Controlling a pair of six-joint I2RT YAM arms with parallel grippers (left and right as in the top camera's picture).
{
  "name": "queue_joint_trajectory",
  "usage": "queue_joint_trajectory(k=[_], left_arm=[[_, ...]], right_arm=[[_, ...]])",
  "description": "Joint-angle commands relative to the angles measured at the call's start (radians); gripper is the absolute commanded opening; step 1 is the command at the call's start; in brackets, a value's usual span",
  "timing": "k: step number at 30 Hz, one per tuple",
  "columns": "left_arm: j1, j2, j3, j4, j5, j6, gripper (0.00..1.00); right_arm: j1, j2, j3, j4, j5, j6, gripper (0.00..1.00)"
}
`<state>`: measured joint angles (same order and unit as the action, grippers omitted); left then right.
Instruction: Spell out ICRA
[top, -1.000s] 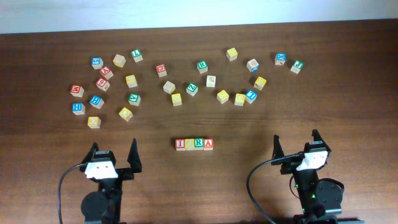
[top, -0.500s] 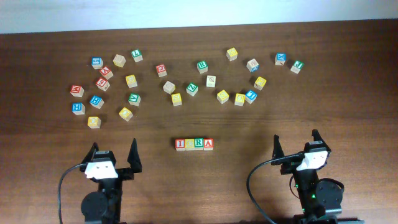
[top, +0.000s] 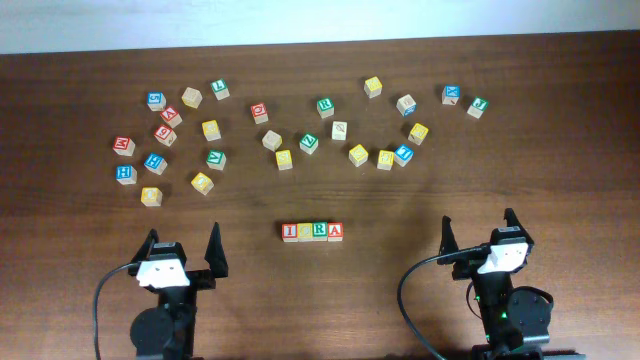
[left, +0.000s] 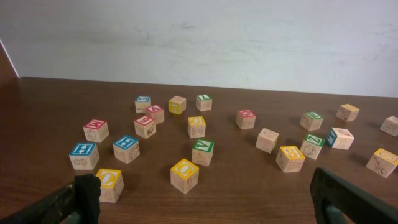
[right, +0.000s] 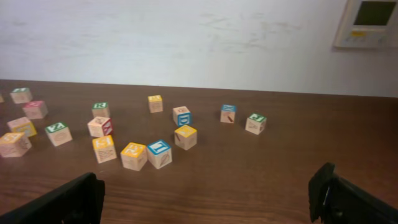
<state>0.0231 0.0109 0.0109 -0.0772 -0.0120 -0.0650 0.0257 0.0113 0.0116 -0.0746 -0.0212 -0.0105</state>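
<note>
Wooden four-block row (top: 312, 231) reading ICRA, set near the middle of the desk (top: 80, 230), unmoved over the last second, left gripper (top: 183, 235) and right gripper (top: 476, 220) parked wide open and empty toward the front corners, task seemingly complete.

Block row (top: 313, 231) reads ICRA

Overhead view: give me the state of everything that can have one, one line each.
four-block row, lined up side by side, touching, nothing gripping it
loose blocks, scattered singly over the far half of the table, none stacked
left gripper, open, empty, at the near edge
right gripper, open, empty, at the near edge
</note>
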Motion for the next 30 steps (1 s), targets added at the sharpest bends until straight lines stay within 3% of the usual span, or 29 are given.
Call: queue_joint_trajectory(k=[1,30], left_arm=[[0.006,-0.006,-0.003,-0.006,-0.007,-0.002,0.99],[0.006,-0.006,-0.003,-0.006,-0.007,-0.002,0.99]], right_arm=[[-0.006,-0.008,-0.006,-0.005,0.033,-0.011,0.98],[-0.021,-0.008,-0.006,-0.006,0.034,-0.037,0.98]])
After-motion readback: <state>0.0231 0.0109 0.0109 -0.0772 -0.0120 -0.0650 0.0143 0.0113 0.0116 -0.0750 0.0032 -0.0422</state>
